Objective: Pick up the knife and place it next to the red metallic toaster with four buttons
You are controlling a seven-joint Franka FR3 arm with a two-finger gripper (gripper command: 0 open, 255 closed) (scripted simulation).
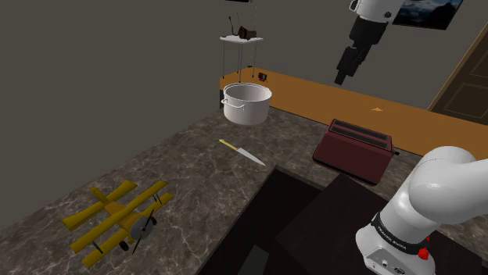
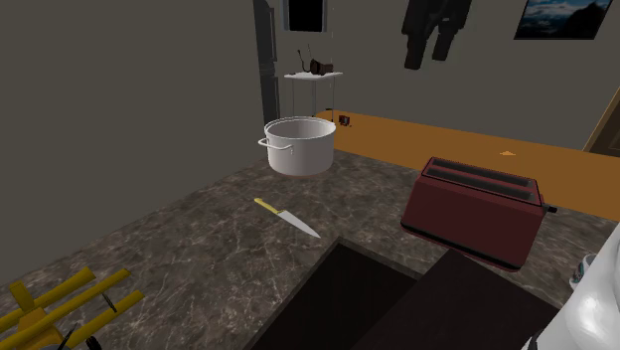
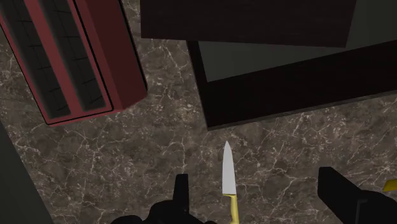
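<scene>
A knife (image 1: 242, 151) with a yellow handle and a pale blade lies flat on the dark marble counter (image 1: 156, 164), between the pot and the sink. It also shows as the knife (image 2: 286, 217) and, far below the hand, as the knife (image 3: 229, 178). The dark red toaster (image 1: 353, 150) stands to the shoulder view's right of it; the toaster (image 2: 475, 207) and toaster (image 3: 67, 57) show two long slots. My gripper (image 1: 345, 75) hangs high above the counter, gripper (image 2: 427, 52) too. The gripper (image 3: 254, 197) is open, fingers well apart, nothing between them.
A white pot (image 1: 246, 103) stands at the counter's back. A yellow toy biplane (image 1: 119, 215) lies at the near left. A dark sink recess (image 1: 270, 226) opens beside the knife. An orange floor (image 1: 367, 105) lies beyond the counter.
</scene>
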